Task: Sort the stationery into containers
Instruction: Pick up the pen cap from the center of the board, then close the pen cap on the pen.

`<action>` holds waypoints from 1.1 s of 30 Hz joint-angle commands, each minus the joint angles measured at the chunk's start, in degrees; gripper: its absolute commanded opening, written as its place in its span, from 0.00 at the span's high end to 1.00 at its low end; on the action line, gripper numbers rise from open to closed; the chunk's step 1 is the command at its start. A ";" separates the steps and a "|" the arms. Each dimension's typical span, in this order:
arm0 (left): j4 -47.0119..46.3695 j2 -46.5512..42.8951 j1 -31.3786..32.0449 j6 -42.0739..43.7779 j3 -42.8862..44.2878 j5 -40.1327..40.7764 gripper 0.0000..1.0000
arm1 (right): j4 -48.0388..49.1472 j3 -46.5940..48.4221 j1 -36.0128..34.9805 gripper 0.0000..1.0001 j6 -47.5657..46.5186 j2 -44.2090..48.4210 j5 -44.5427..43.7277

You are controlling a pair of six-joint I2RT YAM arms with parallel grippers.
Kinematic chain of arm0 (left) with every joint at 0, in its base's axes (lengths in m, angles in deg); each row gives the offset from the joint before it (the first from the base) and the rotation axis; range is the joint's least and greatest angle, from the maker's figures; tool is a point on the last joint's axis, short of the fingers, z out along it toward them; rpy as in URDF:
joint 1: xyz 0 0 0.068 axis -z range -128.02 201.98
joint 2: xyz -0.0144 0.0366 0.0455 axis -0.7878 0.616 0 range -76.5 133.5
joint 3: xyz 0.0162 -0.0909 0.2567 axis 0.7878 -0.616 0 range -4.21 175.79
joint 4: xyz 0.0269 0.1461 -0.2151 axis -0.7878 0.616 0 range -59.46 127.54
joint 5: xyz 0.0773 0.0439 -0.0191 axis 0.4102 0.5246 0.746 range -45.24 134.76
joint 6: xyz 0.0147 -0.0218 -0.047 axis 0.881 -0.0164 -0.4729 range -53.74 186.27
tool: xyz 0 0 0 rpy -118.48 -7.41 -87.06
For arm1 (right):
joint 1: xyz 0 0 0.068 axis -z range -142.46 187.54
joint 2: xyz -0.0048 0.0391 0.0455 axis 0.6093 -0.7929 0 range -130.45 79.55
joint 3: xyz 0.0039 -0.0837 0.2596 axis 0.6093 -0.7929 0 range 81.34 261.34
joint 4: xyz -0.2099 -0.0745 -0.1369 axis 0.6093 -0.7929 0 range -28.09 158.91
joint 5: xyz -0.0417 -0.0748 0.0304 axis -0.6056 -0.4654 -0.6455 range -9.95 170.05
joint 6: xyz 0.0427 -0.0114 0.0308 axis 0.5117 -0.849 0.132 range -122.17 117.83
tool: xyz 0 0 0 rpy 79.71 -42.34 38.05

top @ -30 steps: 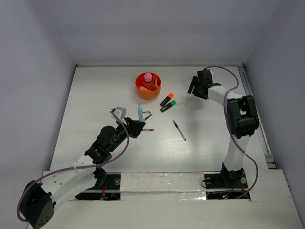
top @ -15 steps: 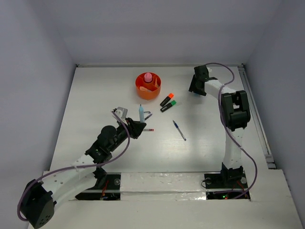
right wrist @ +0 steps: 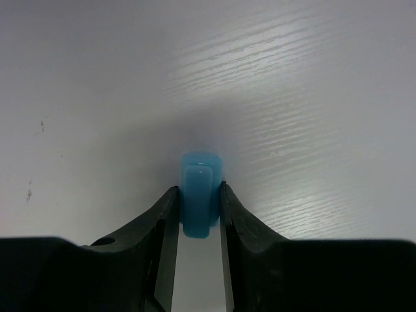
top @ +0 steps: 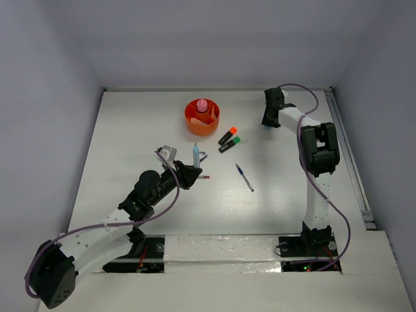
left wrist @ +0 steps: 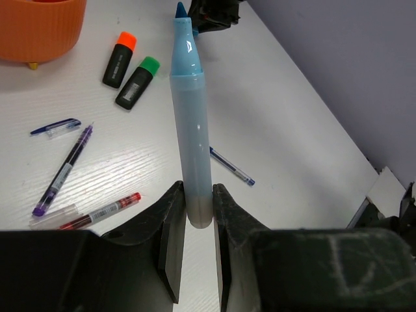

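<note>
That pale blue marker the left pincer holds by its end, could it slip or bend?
Probably stiff: the light-blue marker stands straight, no sag. Likely light, a translucent plastic tube. It might pivot or slip, since the left pincer pinches only its bottom end on a smooth round barrel.

Four pens [left wrist: 62,172], two highlighters [left wrist: 119,52], one marker [left wrist: 194,149], one cup [top: 195,124].
</note>
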 commanded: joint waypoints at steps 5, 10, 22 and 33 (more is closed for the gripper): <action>-11.33 5.86 0.73 1.13 -0.20 -12.64 1.00 | 11.99 -12.33 -3.47 0.91 -5.38 14.54 3.90; -13.09 8.15 0.73 0.51 -0.37 -12.57 1.00 | 24.69 -28.55 -10.58 0.92 -2.23 35.15 11.16; -13.37 6.93 0.73 0.07 -1.78 -6.68 1.00 | 49.69 -45.48 -34.93 0.88 9.64 52.35 13.05; -10.46 4.20 0.73 1.30 -1.60 -4.57 1.00 | 50.84 -42.93 -40.21 0.88 8.50 46.64 10.85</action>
